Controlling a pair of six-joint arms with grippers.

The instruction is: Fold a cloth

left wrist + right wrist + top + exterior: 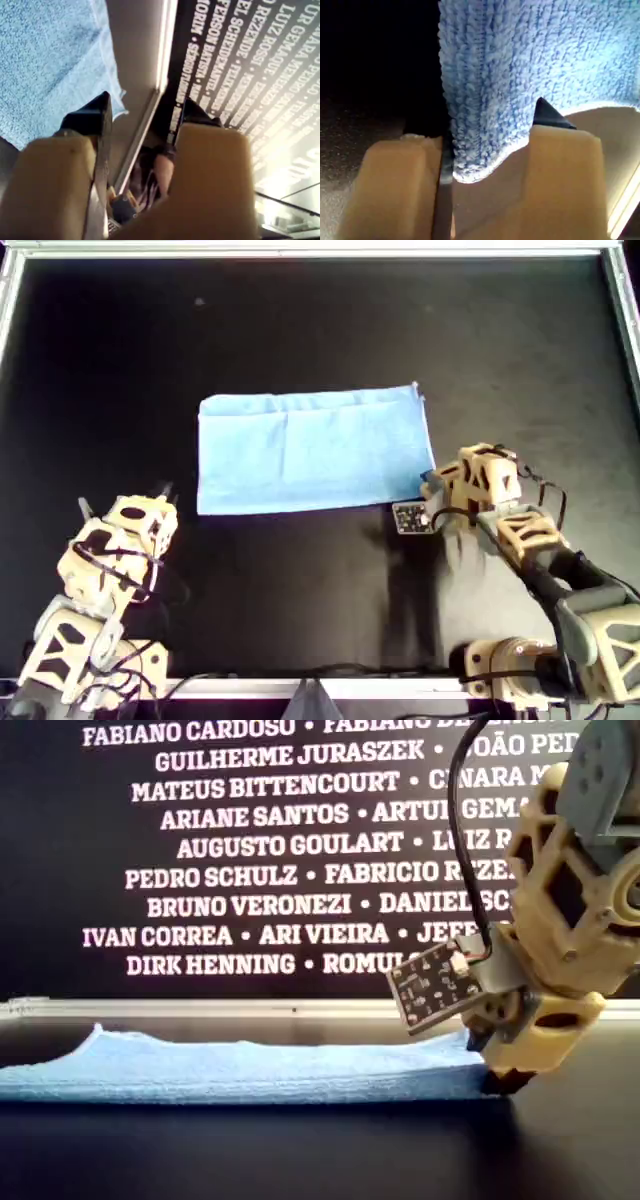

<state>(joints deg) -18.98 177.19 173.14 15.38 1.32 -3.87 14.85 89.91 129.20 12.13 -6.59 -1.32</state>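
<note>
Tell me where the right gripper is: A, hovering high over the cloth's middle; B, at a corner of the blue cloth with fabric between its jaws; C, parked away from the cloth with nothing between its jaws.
B: the right wrist view shows the cloth corner between the right gripper jaws.

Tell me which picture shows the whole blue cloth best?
The overhead view: the cloth lies there whole, a folded rectangle. The exterior view shows only its flat edge, the right wrist view one corner between the right claw fingers, the left wrist view a patch.
</note>
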